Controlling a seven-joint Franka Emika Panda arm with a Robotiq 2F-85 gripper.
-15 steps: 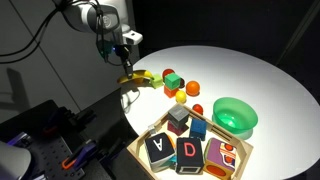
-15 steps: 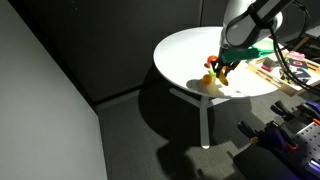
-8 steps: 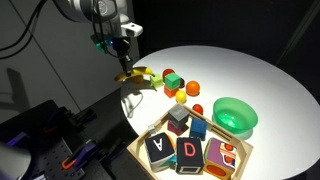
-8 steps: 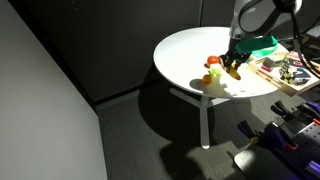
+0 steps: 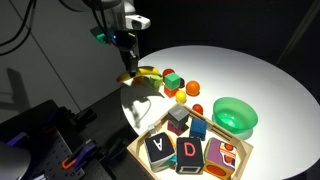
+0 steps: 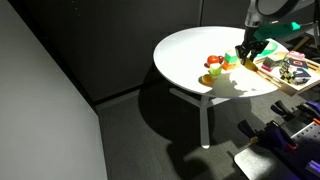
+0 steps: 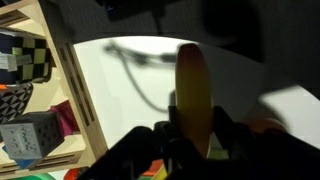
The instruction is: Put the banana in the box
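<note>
Pincer (image 7: 192, 140) clamped on banana (image 7: 193, 85) near its middle, over tabletop (image 5: 250, 70) edge. Likely light, stiff, slick; mid-body hold safer.

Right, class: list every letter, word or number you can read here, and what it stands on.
"A": on the dark block in the box.
"D": on the dark block beside it.
The block right of those: markings too blurred to read.
No other text is readable.

Blocks (image 5: 187, 150) lie in the box (image 5: 140, 154) on the table (image 5: 240, 70), the bowl (image 5: 235, 115) just beside. The banana (image 5: 145, 72) hangs well apart.
</note>
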